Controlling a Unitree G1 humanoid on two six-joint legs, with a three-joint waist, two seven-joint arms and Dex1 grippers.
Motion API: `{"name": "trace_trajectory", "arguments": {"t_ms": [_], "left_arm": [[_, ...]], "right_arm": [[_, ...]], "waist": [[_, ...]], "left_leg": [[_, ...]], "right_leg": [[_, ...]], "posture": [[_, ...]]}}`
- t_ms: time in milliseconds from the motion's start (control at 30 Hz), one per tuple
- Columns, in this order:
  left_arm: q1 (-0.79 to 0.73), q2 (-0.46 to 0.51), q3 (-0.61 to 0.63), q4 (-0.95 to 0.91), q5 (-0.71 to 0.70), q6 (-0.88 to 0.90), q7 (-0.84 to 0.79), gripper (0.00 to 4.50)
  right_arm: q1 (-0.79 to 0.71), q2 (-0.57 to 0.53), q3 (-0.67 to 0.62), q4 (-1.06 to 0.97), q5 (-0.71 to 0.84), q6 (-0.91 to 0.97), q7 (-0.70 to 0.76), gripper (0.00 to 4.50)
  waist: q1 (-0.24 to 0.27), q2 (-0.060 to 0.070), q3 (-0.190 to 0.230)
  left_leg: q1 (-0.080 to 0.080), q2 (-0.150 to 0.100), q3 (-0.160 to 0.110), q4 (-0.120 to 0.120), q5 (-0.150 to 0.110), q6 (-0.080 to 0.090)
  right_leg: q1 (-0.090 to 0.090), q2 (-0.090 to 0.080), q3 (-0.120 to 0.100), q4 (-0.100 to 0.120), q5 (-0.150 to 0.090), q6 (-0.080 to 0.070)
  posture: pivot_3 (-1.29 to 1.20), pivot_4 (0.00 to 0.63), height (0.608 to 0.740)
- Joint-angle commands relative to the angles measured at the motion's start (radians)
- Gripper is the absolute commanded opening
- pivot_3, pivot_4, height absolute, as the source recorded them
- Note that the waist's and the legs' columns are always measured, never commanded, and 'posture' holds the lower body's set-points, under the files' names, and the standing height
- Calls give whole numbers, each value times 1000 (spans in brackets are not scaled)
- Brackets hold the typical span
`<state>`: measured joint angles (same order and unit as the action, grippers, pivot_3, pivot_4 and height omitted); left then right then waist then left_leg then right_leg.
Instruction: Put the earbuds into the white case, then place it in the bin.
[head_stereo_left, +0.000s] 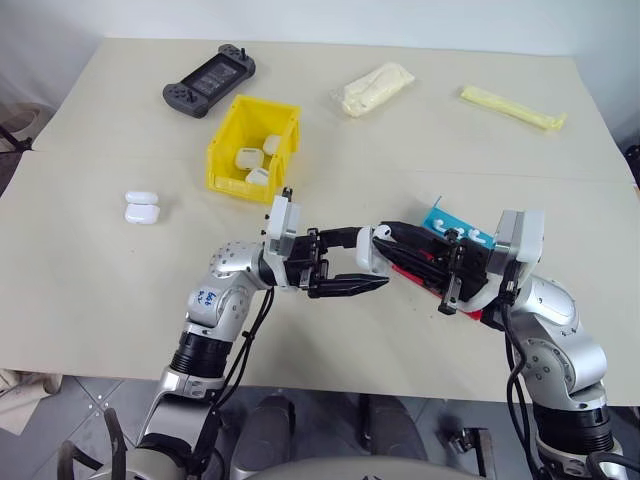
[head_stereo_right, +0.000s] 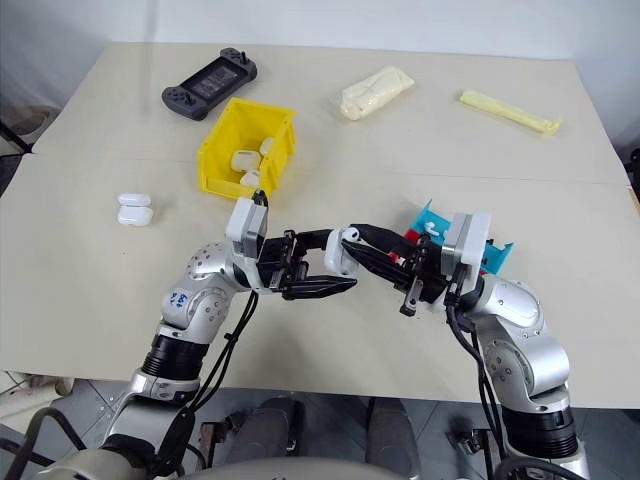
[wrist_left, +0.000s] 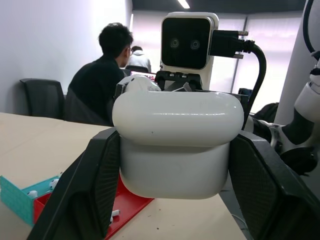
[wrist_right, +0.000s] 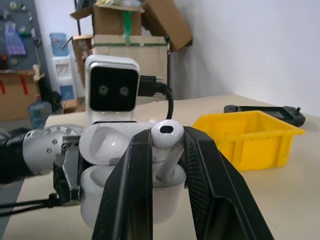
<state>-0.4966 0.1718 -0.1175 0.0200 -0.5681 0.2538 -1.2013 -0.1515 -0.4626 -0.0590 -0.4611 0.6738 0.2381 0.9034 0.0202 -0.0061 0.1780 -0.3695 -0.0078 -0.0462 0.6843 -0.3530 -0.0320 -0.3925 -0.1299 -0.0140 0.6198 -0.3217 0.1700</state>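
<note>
Two grippers meet near-centre over table (head_stereo_left: 90, 300): L gripper (head_stereo_left: 350, 262) clamped on open case (wrist_left: 175, 145), R gripper (wrist_right: 167, 150) pinching earbud (wrist_right: 165, 135) above it. Bin (head_stereo_left: 225, 160) far-left; tray (head_stereo_right: 490, 255) right.

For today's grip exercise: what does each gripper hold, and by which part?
Left gripper clamps the white case by its body's two ends; right gripper pinches an earbud at its head.

White case (wrist_left: 175, 145), white earbud (wrist_right: 165, 134), yellow bin (head_stereo_left: 254, 143), red-and-blue tray (head_stereo_left: 440, 222).
</note>
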Motion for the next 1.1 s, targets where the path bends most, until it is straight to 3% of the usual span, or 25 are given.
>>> {"name": "trace_trajectory", "arguments": {"t_ms": [33,500,1100], "left_arm": [[-52,-30,38,-34,-69,-12,2,2807],[-55,-42,57,-20,-59,-27,6,2807],[-54,-30,61,-18,-58,-19,-6,2807]], "right_arm": [[17,-33,17,9,-1,31,21,520],[17,-116,-42,-30,84,78,13,520],[44,-170,-55,-51,61,39,27,520]], "waist": [[0,0,0],[1,0,0],[1,0,0]], "left_leg": [[0,0,0,0,0,0],[0,0,0,0,0,0],[0,0,0,0,0,0]], "right_leg": [[0,0,0,0,0,0],[0,0,0,0,0,0],[0,0,0,-1,0,0]], "posture": [[0,150,740],[0,150,740],[0,150,740]]}}
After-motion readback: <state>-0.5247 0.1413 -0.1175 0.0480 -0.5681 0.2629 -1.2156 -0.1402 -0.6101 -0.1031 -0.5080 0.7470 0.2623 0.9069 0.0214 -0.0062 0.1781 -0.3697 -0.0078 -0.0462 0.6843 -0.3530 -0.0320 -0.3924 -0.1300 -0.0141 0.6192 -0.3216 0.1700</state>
